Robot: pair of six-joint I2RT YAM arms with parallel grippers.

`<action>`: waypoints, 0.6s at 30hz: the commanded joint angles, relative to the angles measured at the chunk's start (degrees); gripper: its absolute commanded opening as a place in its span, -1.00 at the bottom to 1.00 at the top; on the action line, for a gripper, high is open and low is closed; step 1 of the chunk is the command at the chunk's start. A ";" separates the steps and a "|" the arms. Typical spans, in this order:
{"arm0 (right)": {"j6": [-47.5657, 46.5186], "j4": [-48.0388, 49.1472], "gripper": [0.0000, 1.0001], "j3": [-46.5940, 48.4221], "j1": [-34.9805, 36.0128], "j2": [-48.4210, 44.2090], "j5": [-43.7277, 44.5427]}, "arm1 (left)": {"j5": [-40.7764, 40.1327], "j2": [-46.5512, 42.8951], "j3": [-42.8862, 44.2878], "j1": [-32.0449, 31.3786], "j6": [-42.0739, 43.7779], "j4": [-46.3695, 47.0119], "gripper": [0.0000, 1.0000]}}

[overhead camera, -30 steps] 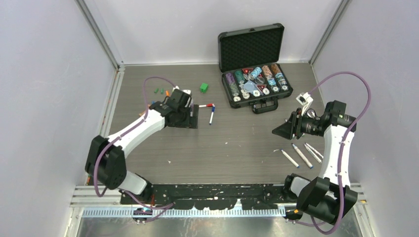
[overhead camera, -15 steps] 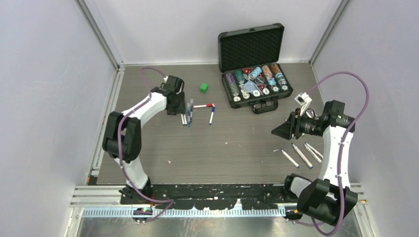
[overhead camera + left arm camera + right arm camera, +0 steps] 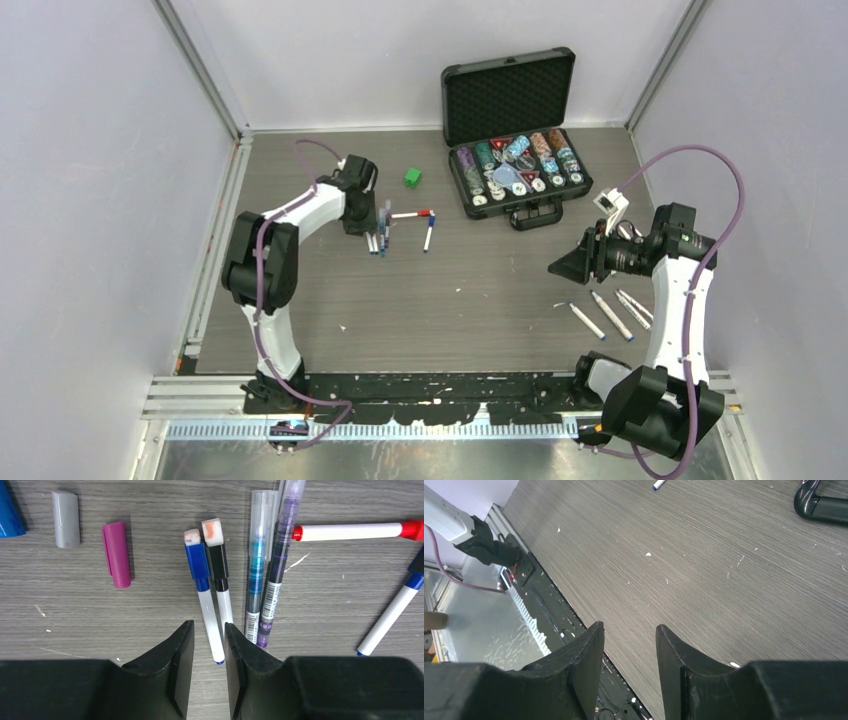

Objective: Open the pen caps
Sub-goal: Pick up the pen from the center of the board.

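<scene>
Wrist view, looking down on a grey tabletop (image 3: 125,620). The left end effector (image 3: 207,627) has its fingers slightly parted and holds nothing. It points at a row of pens lying side by side. The blue-capped pen (image 3: 205,600) lies straight ahead, its long axis almost in line with the fingers. Its bare tail sits just off the fingertips and its blue cap (image 3: 197,566) is at the far end. A black-capped pen (image 3: 222,592) lies just beside it. The right end effector (image 3: 629,630), also parted and empty, hangs well apart from these pens, so the left arm is nearer.
</scene>
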 commanded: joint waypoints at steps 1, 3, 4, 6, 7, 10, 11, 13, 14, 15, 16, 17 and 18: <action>0.23 1.17 -0.04 0.18 0.50 -1.23 0.14 | 0.53 0.91 2.00 0.47 -0.34 1.46 -0.39; 0.32 1.26 -0.04 0.18 0.61 -1.18 0.24 | 0.68 1.23 2.39 0.56 -0.14 1.42 -0.43; 0.32 1.26 -0.04 0.18 0.59 -1.18 0.30 | 0.69 1.40 2.46 0.63 -0.15 1.37 -0.44; 0.40 1.26 -0.04 0.18 0.68 -1.25 0.35 | 0.84 1.78 2.74 0.78 -0.14 1.21 -0.49; 0.38 1.22 -0.04 0.18 0.65 -1.27 0.39 | 0.84 1.90 2.82 0.83 -0.19 1.22 -0.49; 0.41 1.33 -0.04 0.18 0.70 -1.40 0.45 | 1.26 2.48 3.00 1.00 -0.06 1.12 -0.50; 0.43 1.35 -0.04 0.18 0.66 -1.49 0.48 | 1.30 2.71 3.09 1.01 0.03 1.09 -0.52; 0.49 1.35 -0.04 0.18 0.70 -1.56 0.46 | 1.67 3.01 3.20 1.09 -0.02 1.06 -0.53; 0.49 1.35 -0.04 0.18 0.70 -1.54 0.44 | 1.81 3.27 3.23 1.09 -0.08 1.10 -0.53; 0.49 1.28 -0.04 0.18 0.70 -1.56 0.44 | 1.91 3.38 3.24 1.09 -0.10 1.04 -0.53; 0.49 1.34 -0.04 0.18 0.70 -1.59 0.44 | 1.99 3.52 3.27 1.09 -0.10 1.03 -0.53; 0.49 1.35 -0.04 0.18 0.70 -1.66 0.45 | 2.04 3.63 3.34 1.16 -0.10 1.09 -0.53; 0.49 1.37 -0.04 0.18 0.70 -1.58 0.44 | 2.19 3.75 3.44 1.18 -0.02 0.97 -0.53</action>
